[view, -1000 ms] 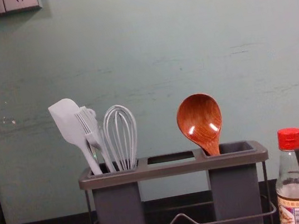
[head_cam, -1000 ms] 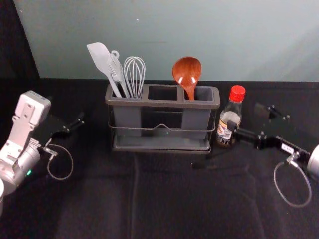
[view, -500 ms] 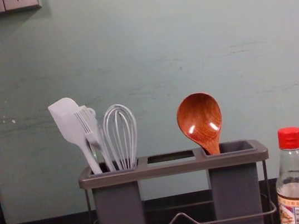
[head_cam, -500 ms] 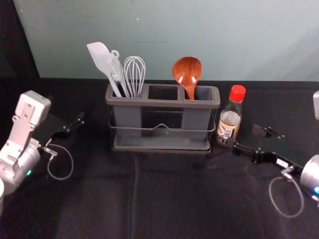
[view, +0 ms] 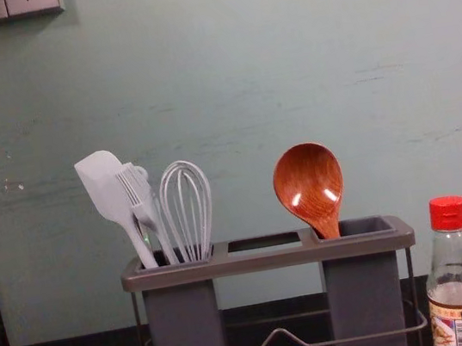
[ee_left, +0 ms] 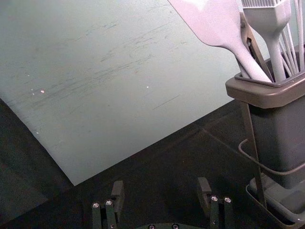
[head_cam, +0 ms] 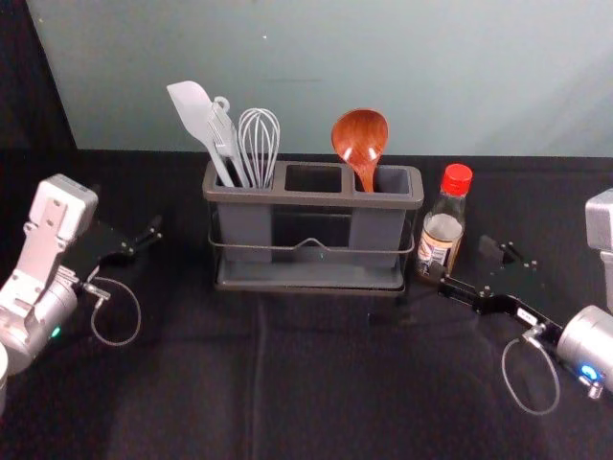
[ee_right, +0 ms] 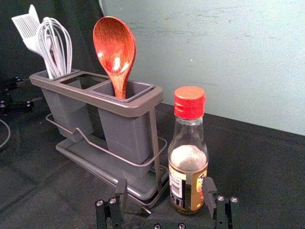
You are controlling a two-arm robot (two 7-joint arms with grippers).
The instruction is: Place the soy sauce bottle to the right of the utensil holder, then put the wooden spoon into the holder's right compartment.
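Observation:
The soy sauce bottle (head_cam: 442, 230), red-capped, stands upright just right of the utensil holder (head_cam: 308, 199). The wooden spoon (head_cam: 360, 144) rests bowl-up in the holder's right compartment (view: 364, 297). My right gripper (head_cam: 466, 261) is open, low on the bottle's right and near side; in the right wrist view, the bottle (ee_right: 188, 155) rises beyond the fingers of the right gripper (ee_right: 165, 187), nearer one of them. My left gripper (head_cam: 134, 222) is parked left of the holder; the left wrist view shows the left gripper (ee_left: 161, 187) open with nothing between its fingers.
In the holder's left compartment stand a white spatula (head_cam: 197, 115), a brush (view: 144, 205) and a whisk (head_cam: 259, 144). The middle compartment (head_cam: 313, 178) is between the two others. A pale wall (view: 216, 71) rises behind the dark tabletop (head_cam: 316, 383).
My right gripper has lowered toward the bottle's middle. The bottle and spoon stand as before, and the left arm has stayed still.

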